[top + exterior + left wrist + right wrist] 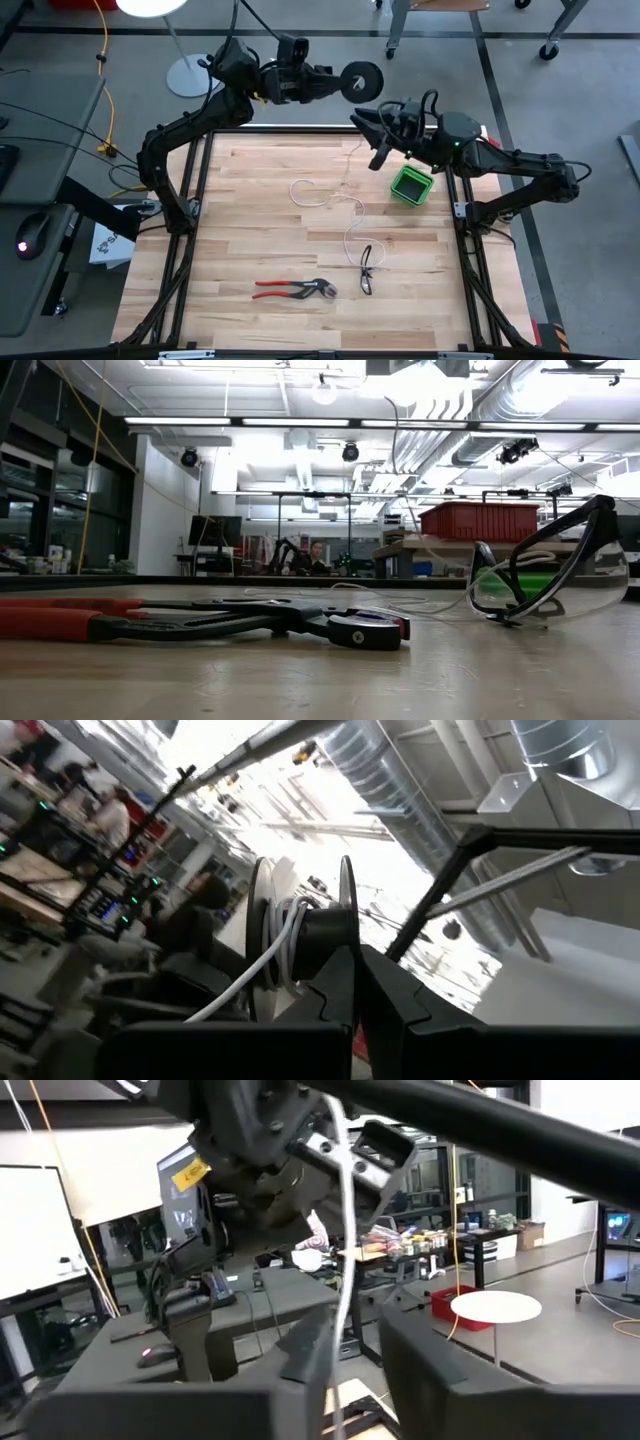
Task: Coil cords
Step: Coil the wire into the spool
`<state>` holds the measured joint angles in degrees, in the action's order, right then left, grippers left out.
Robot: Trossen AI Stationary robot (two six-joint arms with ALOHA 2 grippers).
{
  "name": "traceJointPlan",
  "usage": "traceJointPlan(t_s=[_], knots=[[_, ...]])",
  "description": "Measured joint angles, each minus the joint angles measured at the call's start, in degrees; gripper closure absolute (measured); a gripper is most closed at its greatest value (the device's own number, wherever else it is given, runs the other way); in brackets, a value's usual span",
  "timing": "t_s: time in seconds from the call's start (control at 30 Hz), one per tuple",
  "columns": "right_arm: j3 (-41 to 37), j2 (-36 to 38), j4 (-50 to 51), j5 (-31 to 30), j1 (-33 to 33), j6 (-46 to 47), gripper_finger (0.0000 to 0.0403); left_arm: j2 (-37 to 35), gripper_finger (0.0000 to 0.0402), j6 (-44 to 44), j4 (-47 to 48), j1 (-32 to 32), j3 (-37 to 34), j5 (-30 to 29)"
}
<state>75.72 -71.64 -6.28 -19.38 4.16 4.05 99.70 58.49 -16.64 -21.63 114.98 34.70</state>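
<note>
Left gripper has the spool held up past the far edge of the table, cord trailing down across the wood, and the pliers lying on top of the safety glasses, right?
Not quite. In the high view the pliers lie apart from the safety glasses, beside them. The rest holds: the left gripper holds the spool beyond the table's far edge, and the cord trails over the wood.

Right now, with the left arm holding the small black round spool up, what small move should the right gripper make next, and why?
Probably finish closing on the thin white cord. The right gripper has the strand between its fingers, while the left gripper is shut on the small black round spool, and most cord lies loose on the wooden table.
</note>
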Motion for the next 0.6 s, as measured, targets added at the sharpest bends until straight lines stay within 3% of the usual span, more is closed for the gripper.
traceJointPlan(t_s=[0.13, 0.4, 0.5, 0.6], knots=[[0.0, -0.55, 0.0, 0.31, -0.02, 0.0, 0.0392, 0.0, 0.0401, -1.14, -0.02, 0.0, 0.0, -1.91], [-0.01, -0.57, -0.46, 5.94, -0.06, 3.46, 0.04, 0.09, 0.0401, -4.52, -2.86, -0.62, -0.04, -6.41], [-0.02, 0.24, -0.39, 7.72, -0.3, 3.69, 0.0401, -0.1, 0.0401, -7.62, -2.22, -1.76, -0.04, -6.56], [-0.02, 1.2, 0.08, 8.16, -0.58, 3.91, 0.0402, -0.32, 0.0401, -4.82, -2.12, -3.42, -0.04, -4.62]])
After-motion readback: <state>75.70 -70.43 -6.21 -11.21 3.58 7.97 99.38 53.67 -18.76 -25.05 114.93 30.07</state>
